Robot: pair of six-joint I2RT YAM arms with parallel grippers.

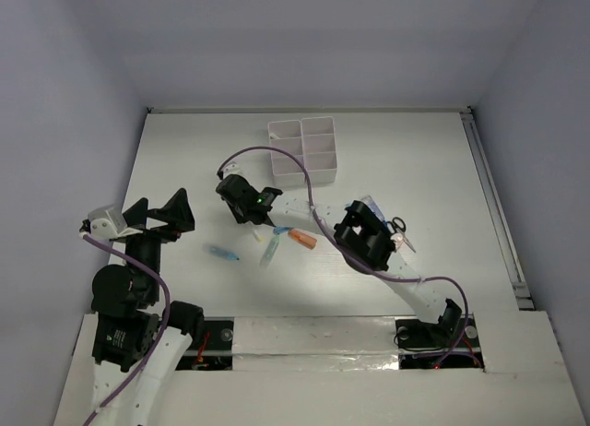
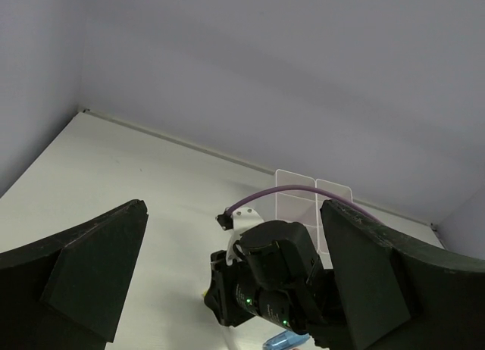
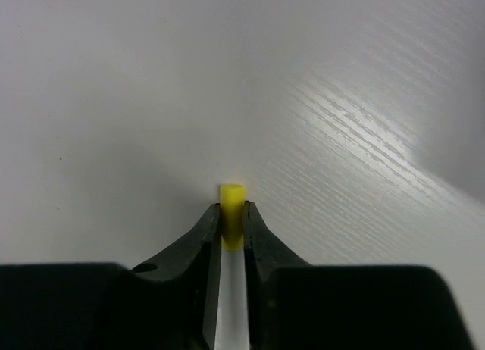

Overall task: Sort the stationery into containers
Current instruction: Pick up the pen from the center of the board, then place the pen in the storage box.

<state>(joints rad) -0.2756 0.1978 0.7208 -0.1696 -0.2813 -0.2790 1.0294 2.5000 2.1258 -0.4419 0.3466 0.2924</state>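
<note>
In the right wrist view my right gripper [image 3: 232, 223] has both jaws pressed against the yellow end of the thin white-yellow pen [image 3: 232, 195], which lies on the white table. From above, the right gripper [image 1: 254, 225] reaches down left of centre, just below the white containers [image 1: 302, 151]. A blue marker [image 1: 223, 254], a pale-green marker [image 1: 270, 251] and an orange marker [image 1: 302, 239] lie close by. Black-handled scissors [image 1: 398, 228] lie right of the right arm. My left gripper [image 1: 159, 218] hangs wide open at the left, holding nothing.
In the left wrist view, the right arm's wrist [image 2: 273, 282] fills the space between the open left fingers [image 2: 98, 267], with the containers [image 2: 314, 195] behind it. A purple cable [image 1: 277, 154] loops over the containers' near side. The back wall is close behind them.
</note>
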